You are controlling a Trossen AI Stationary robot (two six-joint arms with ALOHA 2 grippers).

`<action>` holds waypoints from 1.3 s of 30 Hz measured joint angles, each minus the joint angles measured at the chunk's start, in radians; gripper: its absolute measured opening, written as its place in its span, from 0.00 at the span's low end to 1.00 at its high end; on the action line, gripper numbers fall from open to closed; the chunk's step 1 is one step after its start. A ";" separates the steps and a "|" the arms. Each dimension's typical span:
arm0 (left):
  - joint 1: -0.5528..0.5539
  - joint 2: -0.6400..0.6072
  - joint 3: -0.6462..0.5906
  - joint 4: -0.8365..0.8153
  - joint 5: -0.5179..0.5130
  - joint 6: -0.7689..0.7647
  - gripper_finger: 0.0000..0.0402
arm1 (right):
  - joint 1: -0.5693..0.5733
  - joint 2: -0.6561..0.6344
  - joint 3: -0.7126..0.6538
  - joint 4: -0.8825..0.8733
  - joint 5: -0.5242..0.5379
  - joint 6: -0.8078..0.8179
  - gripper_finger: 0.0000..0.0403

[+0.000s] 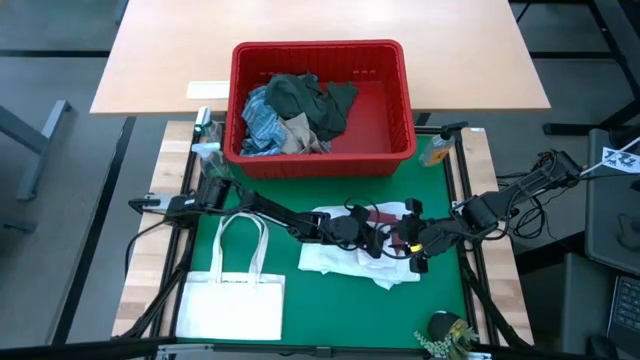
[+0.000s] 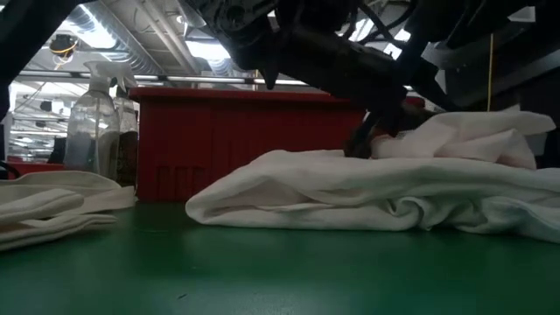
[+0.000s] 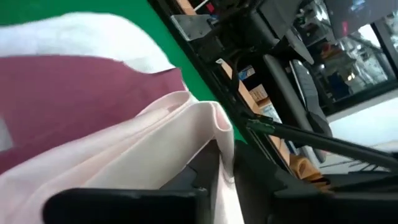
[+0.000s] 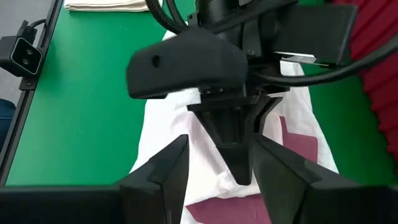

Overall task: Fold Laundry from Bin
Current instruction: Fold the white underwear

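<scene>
A white garment (image 1: pixel 350 262) with a maroon part (image 4: pixel 298 140) lies crumpled on the green mat, resting on its underside. My left gripper (image 4: pixel 239 169) reaches in from the left and meets its top (image 2: pixel 363 144), fingers drawn together on white cloth. My right gripper (image 4: pixel 219 142) hovers open above the garment's right part, its fingers on either side of my left gripper and touching nothing. The red bin (image 1: pixel 320 47) stands at the far edge of the mat. It holds more laundry (image 1: pixel 295 115): dark green, blue-striped and tan pieces. My left gripper pinches a raised fold of the white garment (image 3: pixel 214 134) between its two fingers, beside the maroon part. The fingers slant down from the table's left. The fold stands up a little at the fingers, slack, while the remainder of the garment lies on the mat.
A flat white tote bag (image 1: pixel 235 300) with handles lies on the mat's near left. A clear spray bottle (image 2: pixel 92 122) stands left of the bin, and a small orange bottle (image 1: pixel 437 150) to its right. A small plant (image 1: pixel 445 335) sits at the near right corner.
</scene>
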 joint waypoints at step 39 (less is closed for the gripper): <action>0.025 -0.132 0.035 -0.156 0.262 0.527 0.24 | 0.001 0.001 0.000 0.003 -0.068 0.005 0.42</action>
